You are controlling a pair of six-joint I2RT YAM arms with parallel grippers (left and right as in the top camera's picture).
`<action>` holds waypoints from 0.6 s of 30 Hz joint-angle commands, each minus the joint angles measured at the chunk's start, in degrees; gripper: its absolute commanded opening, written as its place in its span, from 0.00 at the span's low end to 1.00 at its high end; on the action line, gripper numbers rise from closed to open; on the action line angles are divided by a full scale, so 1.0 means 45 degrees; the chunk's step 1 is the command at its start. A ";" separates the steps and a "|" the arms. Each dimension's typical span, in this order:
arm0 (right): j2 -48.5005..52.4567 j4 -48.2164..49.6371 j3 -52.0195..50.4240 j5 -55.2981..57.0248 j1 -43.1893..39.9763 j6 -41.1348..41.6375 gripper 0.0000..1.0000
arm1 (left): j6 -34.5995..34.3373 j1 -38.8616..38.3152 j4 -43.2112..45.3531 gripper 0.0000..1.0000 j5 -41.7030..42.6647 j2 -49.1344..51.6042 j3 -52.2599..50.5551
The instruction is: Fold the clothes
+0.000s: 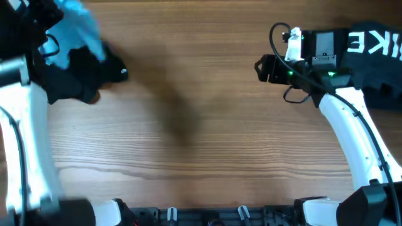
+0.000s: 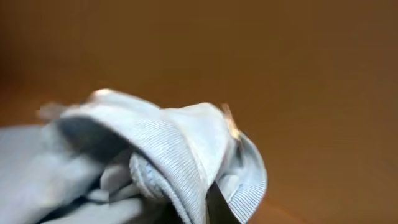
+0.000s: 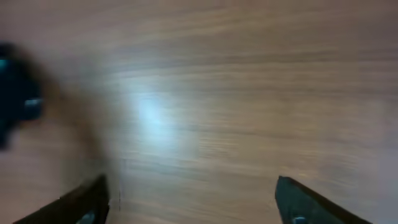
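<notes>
The clothes, a light blue shirt [image 1: 76,25], hang bunched at the table's far left corner. My left gripper [image 1: 86,60] is shut on the shirt. In the left wrist view the ribbed collar of the shirt [image 2: 168,155] fills the lower left, pinched against one dark finger [image 2: 219,208]; the other finger is hidden by cloth. My right gripper [image 1: 259,68] is over bare wood at the far right, pointing left. In the right wrist view its fingers [image 3: 311,202] stand wide apart and the right gripper [image 3: 193,202] is open, with only table between them.
A black garment with white letters [image 1: 377,44] lies at the far right corner, behind the right arm. A blurred dark shape [image 3: 13,102] sits at the left edge of the right wrist view. The wooden table [image 1: 188,125] spans the middle.
</notes>
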 commanded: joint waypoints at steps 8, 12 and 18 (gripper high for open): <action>-0.3560 0.0369 0.0053 -0.4163 0.0053 0.0199 0.86 | -0.2419 -0.2040 0.0612 0.04 0.0330 -0.2399 0.0180; -0.4347 0.0457 0.0053 -0.5299 0.0267 -0.0199 0.86 | -0.2647 -0.3245 0.0947 0.04 0.0189 -0.2205 0.0180; -0.4148 0.1384 0.0053 -0.5527 0.1797 -0.0452 0.86 | -0.2701 -0.5017 0.1219 0.04 -0.0763 -0.1914 0.0180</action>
